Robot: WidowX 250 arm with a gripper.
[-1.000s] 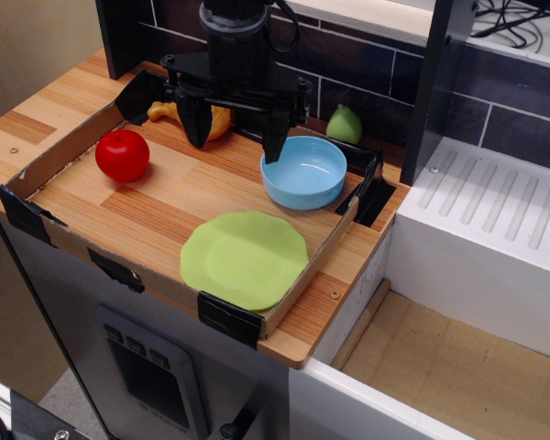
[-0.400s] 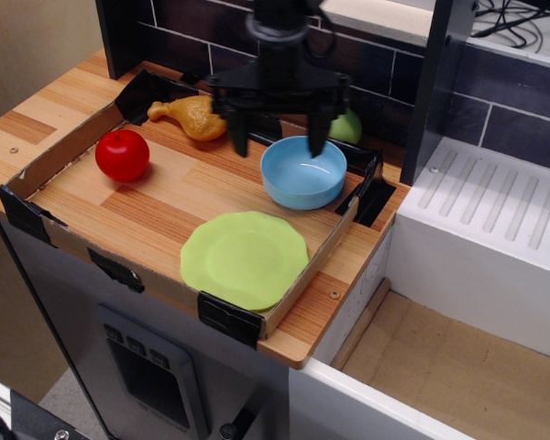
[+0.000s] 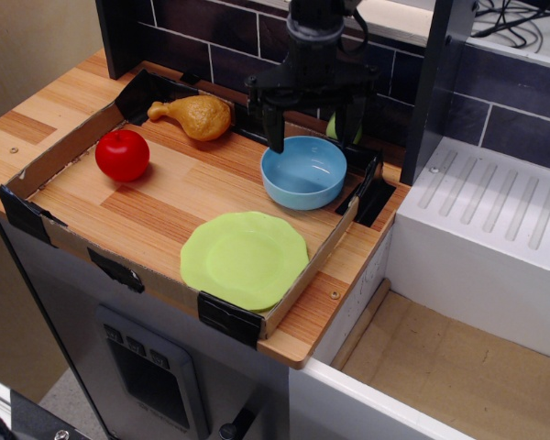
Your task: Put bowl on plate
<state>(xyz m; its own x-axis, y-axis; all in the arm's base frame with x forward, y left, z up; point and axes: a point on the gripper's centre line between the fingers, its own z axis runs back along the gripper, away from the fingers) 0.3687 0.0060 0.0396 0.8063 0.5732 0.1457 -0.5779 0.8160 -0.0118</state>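
The light blue bowl (image 3: 303, 172) sits upright at the back right of the cardboard-edged tray. The yellow-green plate (image 3: 245, 258) lies flat at the tray's front right, just in front of the bowl and apart from it. My black gripper (image 3: 312, 136) hangs open over the bowl's back rim. Its left finger (image 3: 275, 131) is at the rim's back left. Its right finger is behind the rim on the right. It holds nothing.
A red apple (image 3: 122, 154) sits at the tray's left. A toy chicken drumstick (image 3: 194, 115) lies at the back. A green pear (image 3: 334, 126) is mostly hidden behind my gripper. The tray wall (image 3: 335, 236) runs close on the right. A white rack (image 3: 495, 229) stands further right.
My gripper has moved right along the back of the tray, from over the drumstick to over the bowl's back rim. The drumstick is now uncovered and the pear is hidden.
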